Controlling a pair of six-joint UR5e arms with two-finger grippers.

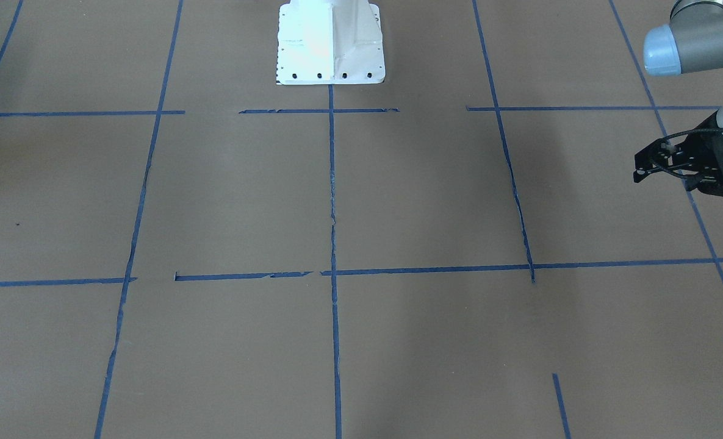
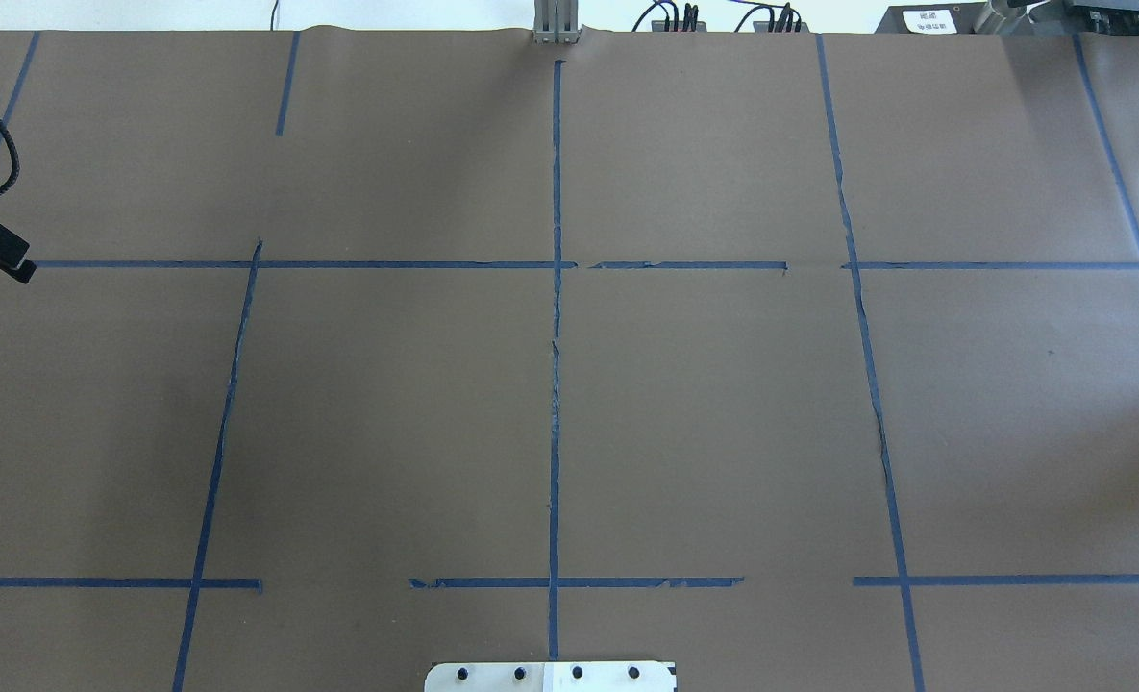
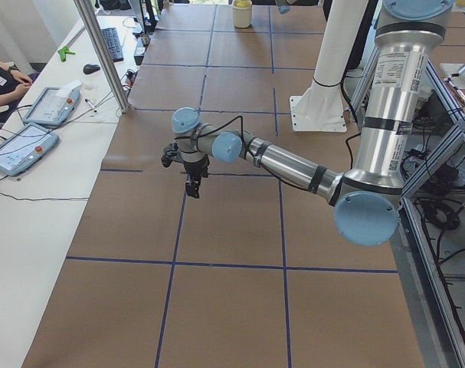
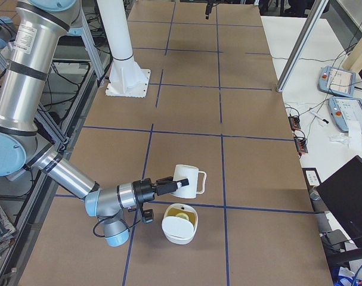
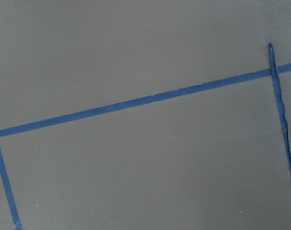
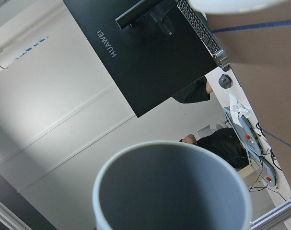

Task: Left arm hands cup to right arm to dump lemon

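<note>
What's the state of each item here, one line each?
cup: tipped, inside empty, held in the air.
lemon: lying in the bowl.
bowl: upright on the table, holding the lemon.
right gripper: holds the cup.
left gripper: holds nothing; open or shut unclear.

2 fixed cameras look steeply down on the table (image 2: 704, 404) from opposite sides: the overhead view has the robot base (image 2: 550, 677) at 6 o'clock, the front-facing view at 12. Both catch the left arm (image 1: 697, 36) only at an edge, at 9 and 2 o'clock. 2 end cameras look along the table from farther off. The left wrist camera hangs close over bare paper. The right wrist camera looks across the cup (image 6: 171, 191) mouth, very near at 6 o'clock, toward a monitor (image 6: 150, 57); the right end view shares that cup.
</note>
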